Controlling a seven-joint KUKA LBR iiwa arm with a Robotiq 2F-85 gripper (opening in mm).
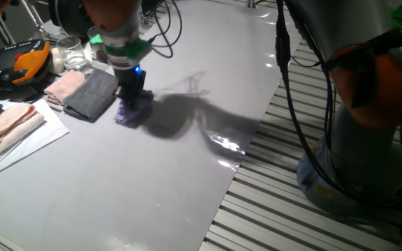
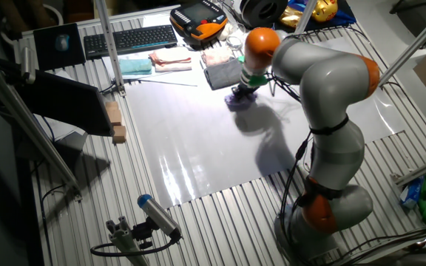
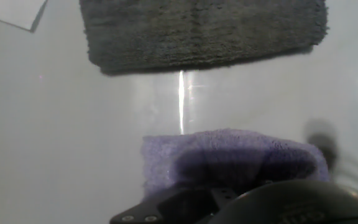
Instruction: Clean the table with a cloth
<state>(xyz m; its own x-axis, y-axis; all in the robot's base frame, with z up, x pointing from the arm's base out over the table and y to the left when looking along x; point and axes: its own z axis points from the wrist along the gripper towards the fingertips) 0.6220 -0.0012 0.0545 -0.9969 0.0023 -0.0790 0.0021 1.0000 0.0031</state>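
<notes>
Cloth [image 1: 132, 111] on table [image 1: 152, 181], beside folded cloth [image 1: 93, 95].

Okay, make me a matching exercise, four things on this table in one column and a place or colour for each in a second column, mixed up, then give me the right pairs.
Column one:
1. purple cloth
2. dark grey cloth
3. pink cloth
4. end effector

Column two:
A. folded, lying between the pink cloth and the purple one
B. pressed onto the table under the end effector
C. pale-coloured, next to a clear glass
D. directly above the purple cloth

Pairs: 1-B, 2-A, 3-C, 4-D
</notes>
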